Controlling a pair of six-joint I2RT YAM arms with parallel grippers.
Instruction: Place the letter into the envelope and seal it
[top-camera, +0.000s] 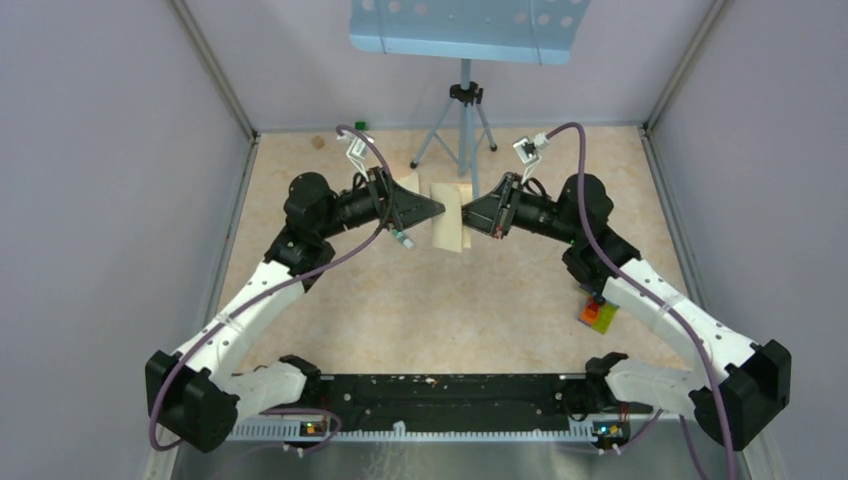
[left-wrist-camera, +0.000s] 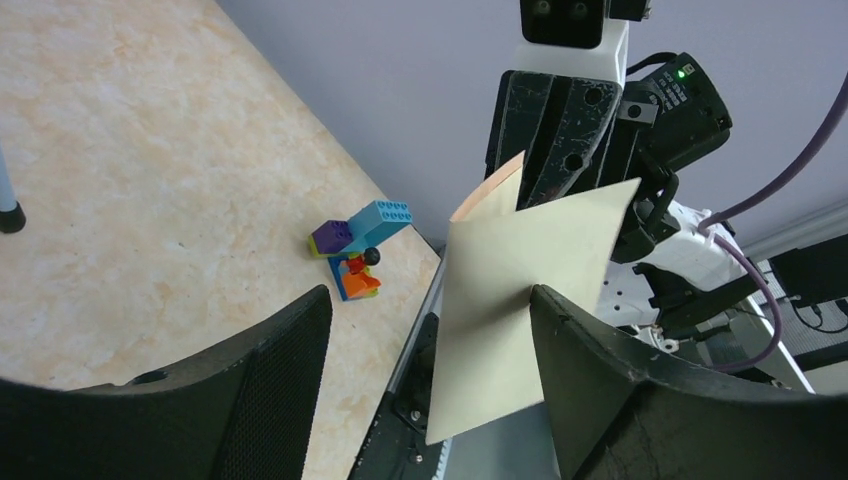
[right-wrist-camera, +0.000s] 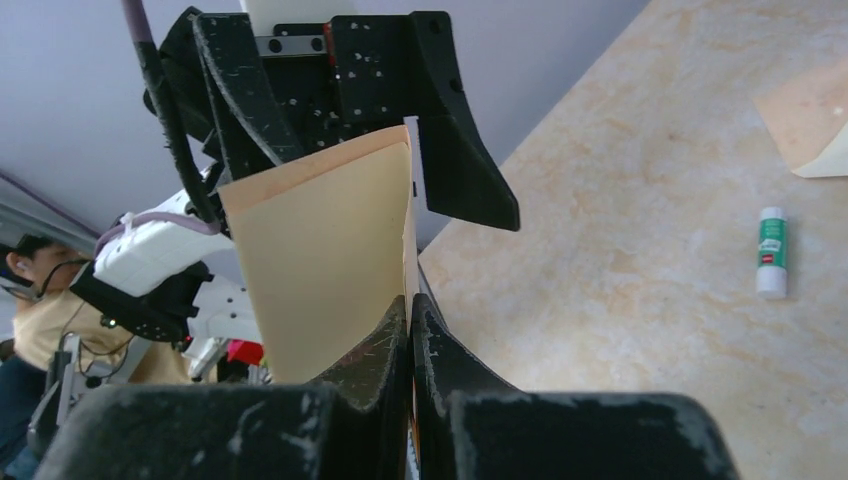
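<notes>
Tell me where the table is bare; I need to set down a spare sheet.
Bare: the wide middle of the table between the base rail and the grippers, and the far right corner. Crowded: far centre, where the left gripper and right gripper meet at the letter, with glue stick, envelope and tripod close by. Toy bricks sit beside the right arm.

The pale marbled tabletop (top-camera: 420, 320) carries a white glue stick (top-camera: 402, 238) with a green label just left of centre, and the envelope (right-wrist-camera: 805, 125) lies flat close behind it (only partly in view). A small stack of toy bricks (top-camera: 598, 314) sits at the right, and a tripod (top-camera: 462, 130) stands at the upper middle.
</notes>
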